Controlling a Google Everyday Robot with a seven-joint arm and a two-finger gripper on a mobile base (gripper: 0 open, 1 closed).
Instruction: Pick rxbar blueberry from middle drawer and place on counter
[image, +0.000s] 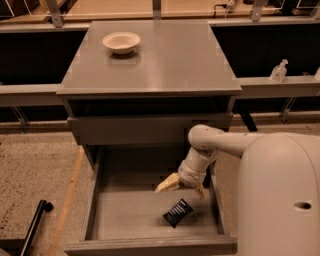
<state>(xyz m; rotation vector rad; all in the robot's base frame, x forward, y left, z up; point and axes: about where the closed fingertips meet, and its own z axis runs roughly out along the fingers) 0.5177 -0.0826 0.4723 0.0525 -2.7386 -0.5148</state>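
The rxbar blueberry (177, 212), a small dark wrapper, lies flat on the floor of the open middle drawer (95, 200), right of centre and towards the front. My gripper (181, 188) hangs inside the drawer just above and slightly behind the bar, its pale fingers spread open and empty, one pointing left and one down right. The white arm comes in from the right. The counter (165, 55) is the grey top of the cabinet above the drawers.
A cream bowl (121, 42) stands on the counter's back left. The closed drawer front (130, 129) sits above the open drawer. A bottle (278, 71) stands on the ledge at right. A black pole (32, 225) lies on the floor at left.
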